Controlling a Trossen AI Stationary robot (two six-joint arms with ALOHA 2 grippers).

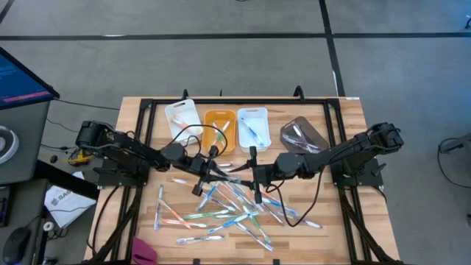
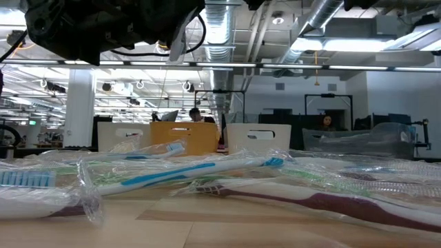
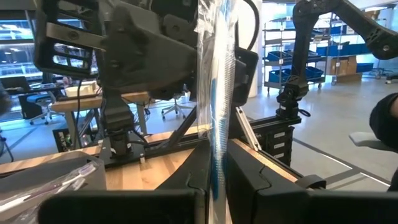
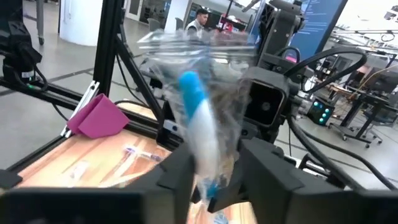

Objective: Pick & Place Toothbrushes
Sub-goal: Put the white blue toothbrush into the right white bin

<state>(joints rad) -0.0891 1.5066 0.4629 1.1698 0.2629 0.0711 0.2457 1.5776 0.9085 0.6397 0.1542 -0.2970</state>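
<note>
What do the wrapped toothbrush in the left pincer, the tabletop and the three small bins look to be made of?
Wrapped toothbrush in the left pincer: likely glossy blue and white plastic, sealed in a clear crinkled film sleeve that catches glare. Tabletop: pale wood with visible plank lines, matte. The white bin, orange bin and third bin: probably smooth moulded plastic with rounded rims.

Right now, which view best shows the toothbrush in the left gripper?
The left wrist view: the wrapped blue toothbrush stands upright, clamped in the left gripper. The high view shows only the gripper over the pile; the low view hides the grip.
</note>
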